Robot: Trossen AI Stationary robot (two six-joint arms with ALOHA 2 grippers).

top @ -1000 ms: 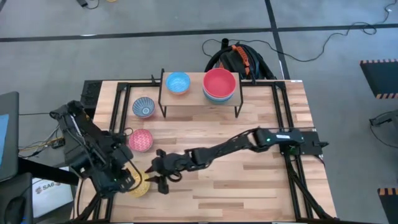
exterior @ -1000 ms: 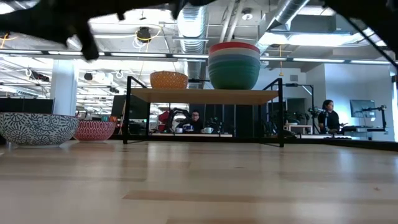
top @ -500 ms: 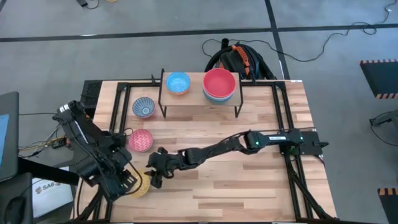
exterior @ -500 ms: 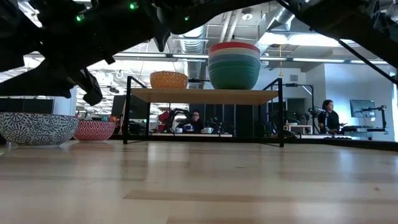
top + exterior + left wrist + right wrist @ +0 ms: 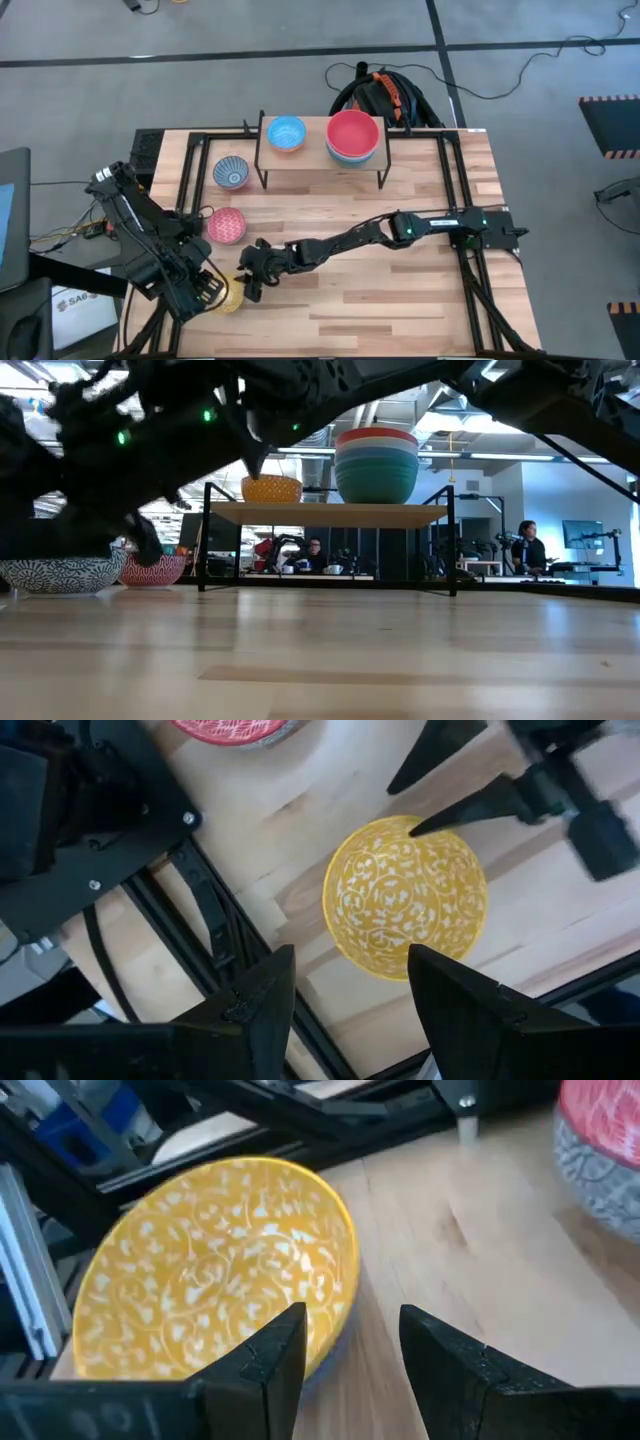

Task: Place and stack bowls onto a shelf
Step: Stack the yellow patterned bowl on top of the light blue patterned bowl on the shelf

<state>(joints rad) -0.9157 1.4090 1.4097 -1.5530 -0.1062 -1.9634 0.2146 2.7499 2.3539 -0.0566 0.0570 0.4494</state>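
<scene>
Right claw point(image 5: 345, 1350), fingers spread, sits just beside the yellow patterned bowl point(image 5: 215, 1265) on the surface point(image 5: 400, 290). Left claw point(image 5: 345, 990) hovers above that bowl, fingers parted, holding nothing.

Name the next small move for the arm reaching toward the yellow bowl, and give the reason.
Probably ease the right gripper forward so its jaws straddle the yellow bowl's near rim, then close. The jaws stand open just short of the bowl, which sits upright near the table's front left corner, apart from the pink patterned bowl. The left gripper hovers open above it.
</scene>
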